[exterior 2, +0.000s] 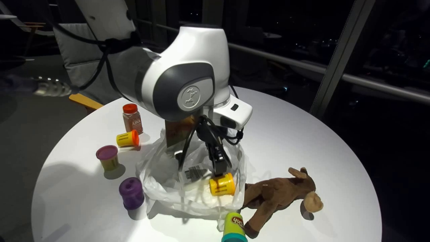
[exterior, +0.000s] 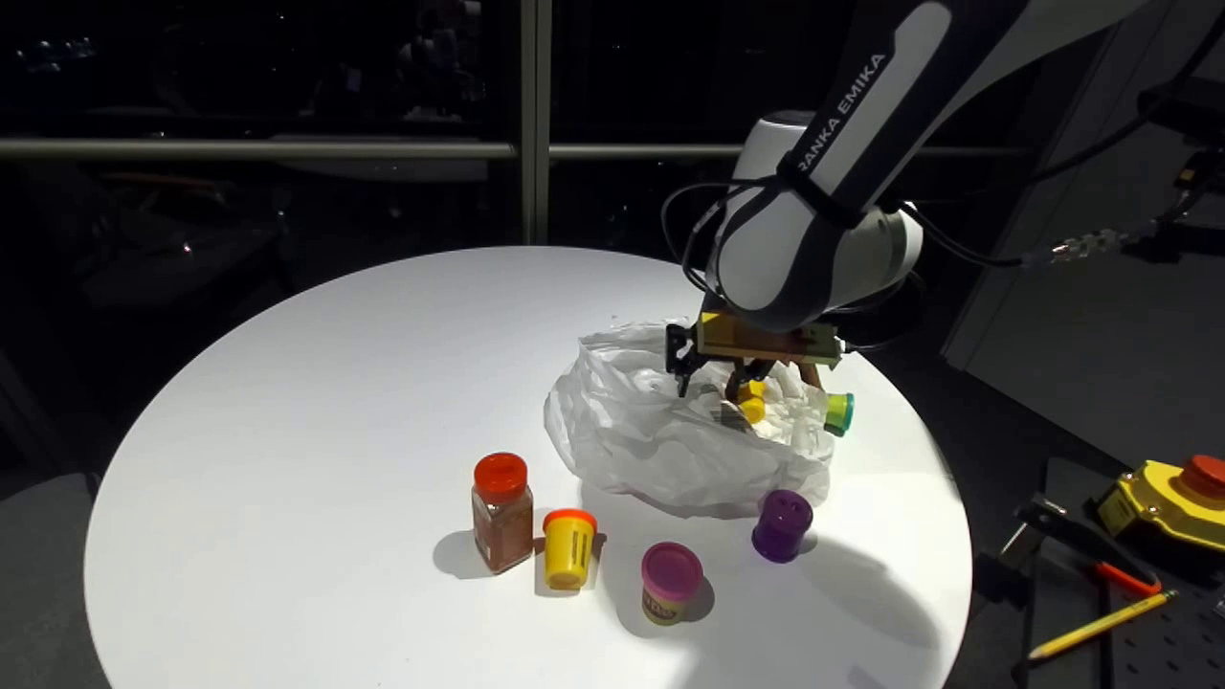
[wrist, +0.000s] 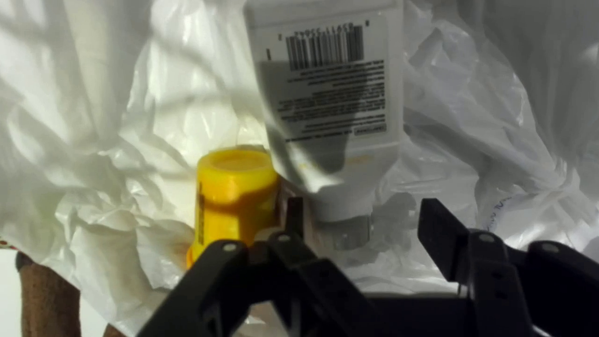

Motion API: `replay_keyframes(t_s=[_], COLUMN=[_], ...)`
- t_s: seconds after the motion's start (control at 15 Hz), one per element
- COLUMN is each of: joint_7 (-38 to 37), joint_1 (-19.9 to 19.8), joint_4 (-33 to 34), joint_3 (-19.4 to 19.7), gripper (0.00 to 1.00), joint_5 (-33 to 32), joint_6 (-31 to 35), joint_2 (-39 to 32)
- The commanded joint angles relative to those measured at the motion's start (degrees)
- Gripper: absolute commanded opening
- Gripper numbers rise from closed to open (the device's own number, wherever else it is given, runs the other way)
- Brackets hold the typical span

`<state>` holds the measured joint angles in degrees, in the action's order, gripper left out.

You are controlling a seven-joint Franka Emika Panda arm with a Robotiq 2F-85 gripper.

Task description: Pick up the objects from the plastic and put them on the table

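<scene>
In the wrist view my end effector [wrist: 364, 220] is hanging, jaws apart, over the plastic [wrist: 93, 117], partly hiding the yellow pot [wrist: 236, 192]; the white container [wrist: 330, 117] is lying inside, upper centre. In an exterior view the bottom edge is cropping the green pot [exterior 2: 234, 227].

"RANKA EMIKA" marks the arm [exterior: 871, 144], "Doh" the green tub [exterior 2: 234, 228].
</scene>
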<state>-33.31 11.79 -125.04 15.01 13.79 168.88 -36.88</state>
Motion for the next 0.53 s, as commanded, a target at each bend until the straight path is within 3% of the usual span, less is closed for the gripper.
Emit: replay_keyframes(t_s=[0.0, 0.2, 0.47], joint_7=[0.3, 0.3, -0.4], joint_1=[0.1, 0.0, 0.7], joint_4=[1.8, 2.1, 0.8], joint_3=[0.6, 1.0, 1.6], gripper=[0.35, 0.15, 0.17], joint_5=[-1.3, -1.2, -1.0], joint_6=[-1.1, -1.4, -0.2], joint_2=[-0.9, -1.3, -0.1])
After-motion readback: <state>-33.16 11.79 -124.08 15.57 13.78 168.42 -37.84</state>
